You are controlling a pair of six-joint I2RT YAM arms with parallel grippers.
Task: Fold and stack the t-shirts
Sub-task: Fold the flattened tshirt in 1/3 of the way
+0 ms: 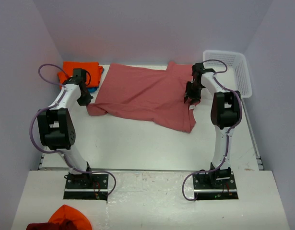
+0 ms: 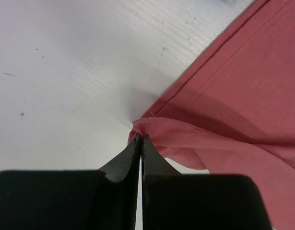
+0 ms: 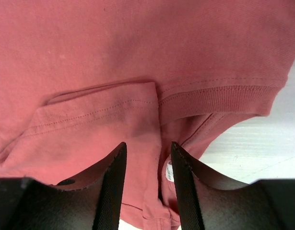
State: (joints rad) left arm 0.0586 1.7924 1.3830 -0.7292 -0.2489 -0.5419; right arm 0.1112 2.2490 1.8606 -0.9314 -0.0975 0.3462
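The salmon-red t-shirt (image 1: 142, 93) lies spread and rumpled across the far half of the table. My left gripper (image 1: 86, 101) is at the shirt's left corner, and the left wrist view shows the gripper (image 2: 140, 136) shut on a bunched hem corner of the shirt (image 2: 243, 96). Over the shirt's right side, by the collar, my right gripper (image 1: 191, 99) points down. In the right wrist view the gripper (image 3: 148, 143) is open, its jaws straddling a fold beside the ribbed collar (image 3: 219, 98) and the white tag (image 3: 169, 171). An orange t-shirt (image 1: 82, 68) lies folded at the back left, with a sliver of teal-blue t-shirt (image 1: 93, 89) beneath it.
A white lattice basket (image 1: 243, 72) stands at the back right corner. More orange and dark red cloth (image 1: 65, 218) sits on the near ledge at bottom left, outside the table. Grey walls close in the left, back and right sides.
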